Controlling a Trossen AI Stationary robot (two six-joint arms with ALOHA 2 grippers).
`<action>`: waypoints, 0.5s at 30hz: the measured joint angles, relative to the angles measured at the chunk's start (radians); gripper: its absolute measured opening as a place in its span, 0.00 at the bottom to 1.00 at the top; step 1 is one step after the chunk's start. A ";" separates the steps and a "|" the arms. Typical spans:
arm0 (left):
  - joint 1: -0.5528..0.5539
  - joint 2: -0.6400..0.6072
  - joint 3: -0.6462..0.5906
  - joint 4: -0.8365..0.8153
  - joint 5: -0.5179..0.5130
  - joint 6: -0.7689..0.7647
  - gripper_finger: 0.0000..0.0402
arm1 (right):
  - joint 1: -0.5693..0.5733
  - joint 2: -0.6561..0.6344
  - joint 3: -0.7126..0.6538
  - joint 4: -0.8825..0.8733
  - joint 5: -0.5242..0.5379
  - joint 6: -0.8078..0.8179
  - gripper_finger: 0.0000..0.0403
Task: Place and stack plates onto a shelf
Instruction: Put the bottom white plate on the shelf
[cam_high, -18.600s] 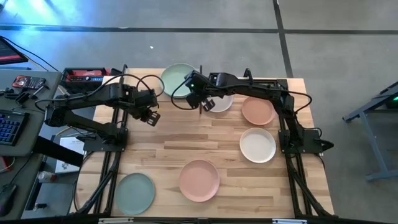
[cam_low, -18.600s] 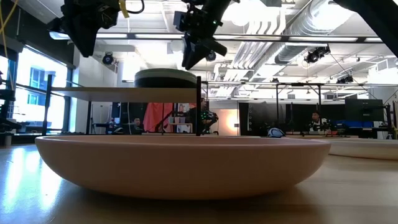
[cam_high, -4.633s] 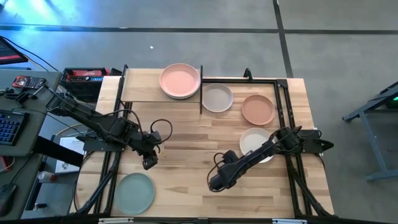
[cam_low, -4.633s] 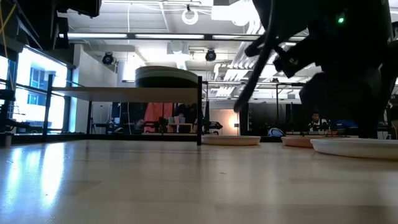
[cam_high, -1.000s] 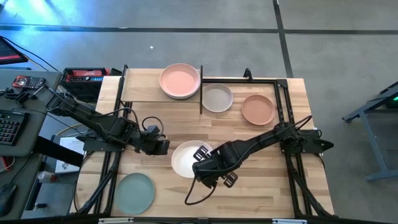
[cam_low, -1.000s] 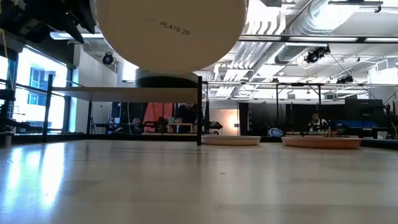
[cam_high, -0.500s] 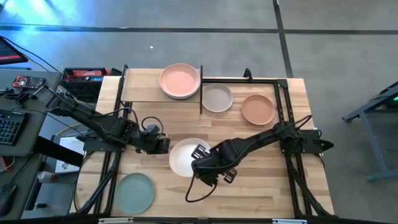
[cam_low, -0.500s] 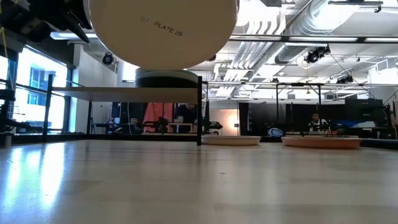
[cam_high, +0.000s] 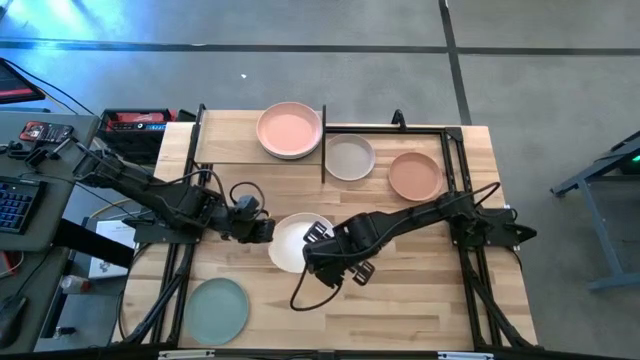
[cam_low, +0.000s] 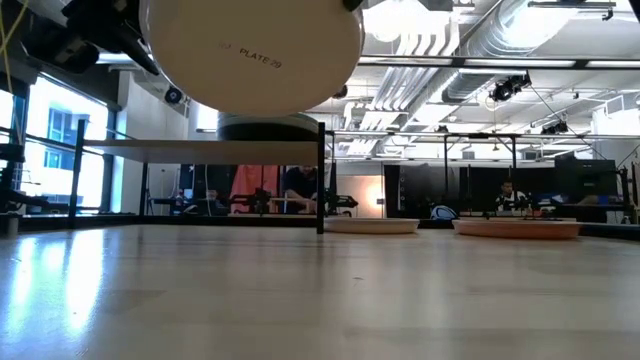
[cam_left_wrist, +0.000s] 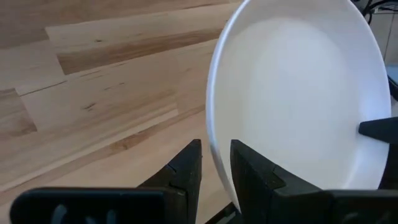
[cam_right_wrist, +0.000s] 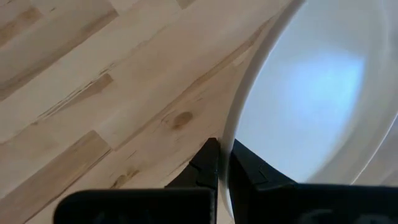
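Observation:
A white plate (cam_high: 292, 243) hangs in the air over the table's middle; the low view shows its labelled underside (cam_low: 250, 50). My right gripper (cam_high: 318, 240) is shut on its right edge and my left gripper (cam_high: 266, 231) is part open around its left edge. The shelf (cam_high: 232, 140) stands at the far edge, and a pink plate (cam_high: 290, 130) tops the stack on its board. A beige-grey plate (cam_high: 350, 157), a terracotta plate (cam_high: 414, 176) and a sage green plate (cam_high: 216, 310) lie flat on the table. My left gripper (cam_left_wrist: 215, 149) has the white plate's left rim (cam_left_wrist: 210, 127) between its two fingers, coming steeply down from the table's left. My right gripper (cam_right_wrist: 224, 149) pinches the opposite rim (cam_right_wrist: 235, 127) between its fingers, coming from the table's right. The plate is lifted clear, roughly level between the two.
The shelf's black uprights (cam_high: 323, 140) stand beside the beige-grey plate. A black frame (cam_high: 452, 180) runs along the table's right side. Bare wood lies under the raised plate and toward the near edge (cam_high: 330, 320).
My right gripper has carried the white plate, lifted, toward the table's left, up to my left gripper. My left gripper has edged slightly right toward the plate.

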 joint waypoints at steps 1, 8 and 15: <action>0.006 0.000 0.000 0.000 0.007 0.000 0.18 | -0.002 0.000 0.000 0.002 0.001 0.000 0.00; 0.029 0.000 0.000 0.000 0.032 0.047 0.18 | -0.002 0.000 0.000 0.026 0.038 0.000 0.00; 0.038 0.000 0.000 -0.002 0.027 0.133 0.06 | -0.002 0.000 0.000 0.021 0.037 0.021 0.00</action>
